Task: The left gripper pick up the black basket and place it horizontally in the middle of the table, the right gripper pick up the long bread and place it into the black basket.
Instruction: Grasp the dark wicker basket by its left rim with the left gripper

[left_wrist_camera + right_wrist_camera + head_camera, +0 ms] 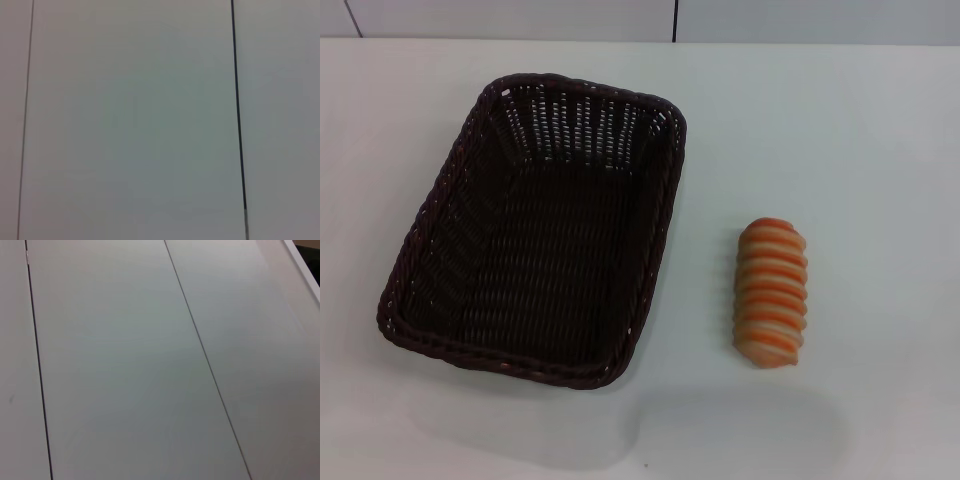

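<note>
On the plain white table [840, 130] you see, toward nine o'clock, the large dark woven wicker basket [535, 230]. It stands upright with its long side running from seven to one o'clock, and holds nothing. Toward three o'clock, well apart from it, the orange-and-cream striped ridged bread roll [772, 292] lies lengthwise. Both wrist views show you only pale panels with dark seams. No gripper appears, so I cannot tell you their state.
</note>
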